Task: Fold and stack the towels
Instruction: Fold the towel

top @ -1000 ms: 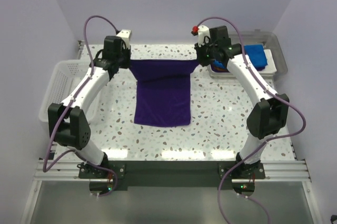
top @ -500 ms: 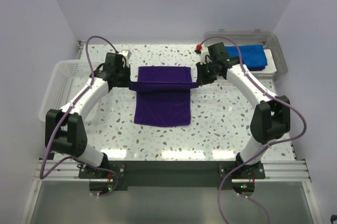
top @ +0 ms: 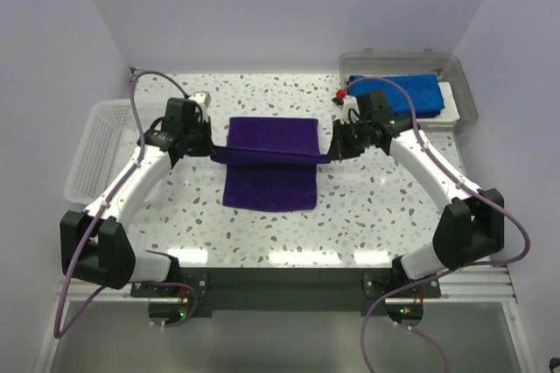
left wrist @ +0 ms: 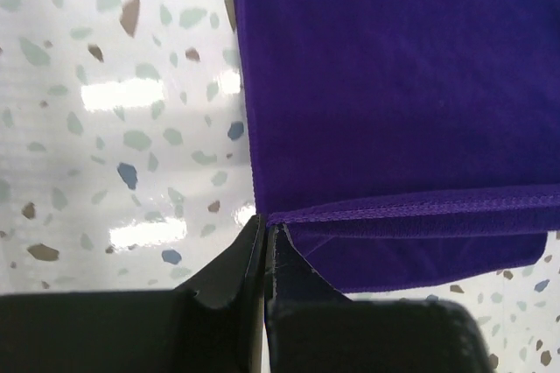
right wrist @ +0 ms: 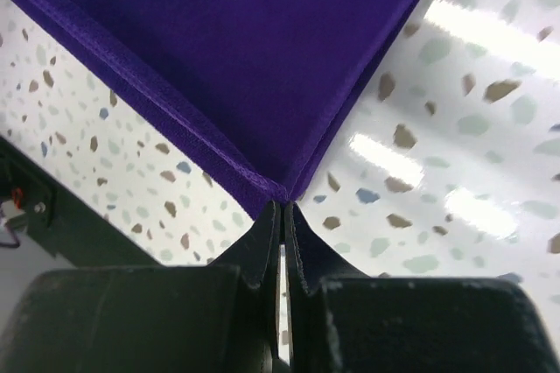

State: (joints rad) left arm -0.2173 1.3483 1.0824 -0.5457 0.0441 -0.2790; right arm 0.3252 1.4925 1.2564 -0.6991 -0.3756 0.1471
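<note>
From above, the purple towel [top: 269,185] lies on the desk [top: 367,207] between the two arms. One edge is lifted and stretched side to side from the left claw [top: 213,152] to the right claw [top: 330,154]. That taut edge is the long axis that matters. Beyond it the cloth slopes down to the desk on the far side, and the free edge lies flat on the near side of both claws, toward the arm bases. Each arm has its own corner, so neither is closer. Both reach forward with elbows bent outward and wrists turned in toward each other. A blue towel [top: 411,93] sits in the tray [top: 464,97], off beyond the right claw, and a basket [top: 87,154] stands outside the left arm. To finish the fold, I judge the held edge has to travel level toward the near edge.

In the left wrist view, the claw is clamped on a corner of the purple towel. Its fingers [left wrist: 223,272] are pressed together and the hem runs away to the right of the tips.

In the right wrist view, the claw is likewise pinched shut on the opposite corner. The hem leads up and to the left from the tips, and bare desk shows on the other side.
</note>
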